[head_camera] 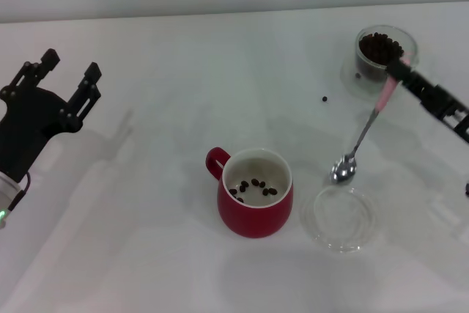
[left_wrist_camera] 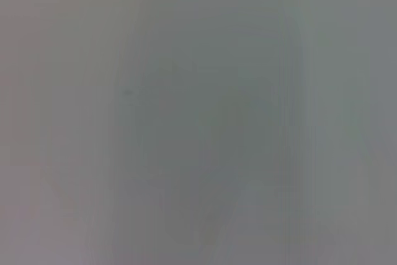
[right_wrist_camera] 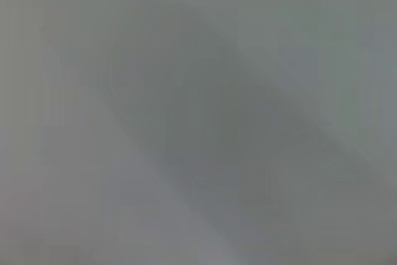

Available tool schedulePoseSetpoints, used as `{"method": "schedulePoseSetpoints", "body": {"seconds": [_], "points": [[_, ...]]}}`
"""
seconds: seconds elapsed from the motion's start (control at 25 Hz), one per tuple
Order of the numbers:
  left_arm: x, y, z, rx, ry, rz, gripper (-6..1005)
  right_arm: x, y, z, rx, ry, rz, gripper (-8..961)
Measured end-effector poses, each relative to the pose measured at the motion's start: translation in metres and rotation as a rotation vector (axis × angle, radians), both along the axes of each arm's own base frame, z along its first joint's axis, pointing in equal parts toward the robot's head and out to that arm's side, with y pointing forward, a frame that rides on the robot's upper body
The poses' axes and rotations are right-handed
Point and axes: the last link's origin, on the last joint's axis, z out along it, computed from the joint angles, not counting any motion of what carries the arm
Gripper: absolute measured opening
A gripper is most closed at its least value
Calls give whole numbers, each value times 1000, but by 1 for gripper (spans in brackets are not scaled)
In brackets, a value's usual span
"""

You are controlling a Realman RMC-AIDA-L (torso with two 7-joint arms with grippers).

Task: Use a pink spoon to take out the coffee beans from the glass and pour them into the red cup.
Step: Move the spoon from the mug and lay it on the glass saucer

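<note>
Spillage is the risk: the right claw [head_camera: 400, 71] pinches the pink spoon [head_camera: 364, 133] by its handle near the glass [head_camera: 382, 56] of coffee beans [head_camera: 379, 45], so a tilted bowl could scatter beans short of the red cup [head_camera: 255, 201], while the left claw [head_camera: 69, 78] hangs spread above the counter [head_camera: 146, 240].

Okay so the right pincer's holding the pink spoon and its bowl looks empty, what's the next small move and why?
Probably lower the right pincer so the pink-handled metal spoon comes down on the empty clear glass dish. The spoon's bowl looks empty beside the shallow clear dish, the glass holds a heap of dark coffee beans, and the rounded red cup already has a few.
</note>
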Motion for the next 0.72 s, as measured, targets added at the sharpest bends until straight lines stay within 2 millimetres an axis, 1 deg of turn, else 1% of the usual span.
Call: {"method": "schedulePoseSetpoints", "body": {"seconds": [0.16,0.32,0.72], "points": [[-1,2,2,10,-1,10,680,4,-8,-16,-43,-48,-20,151],[-2,3,4,23,-8,22,680,4,-12,-27,-55,-106,-9,151],[-7,1,5,27,-1,35,680,13,-18,-33,-61,-192,-25,150]]}}
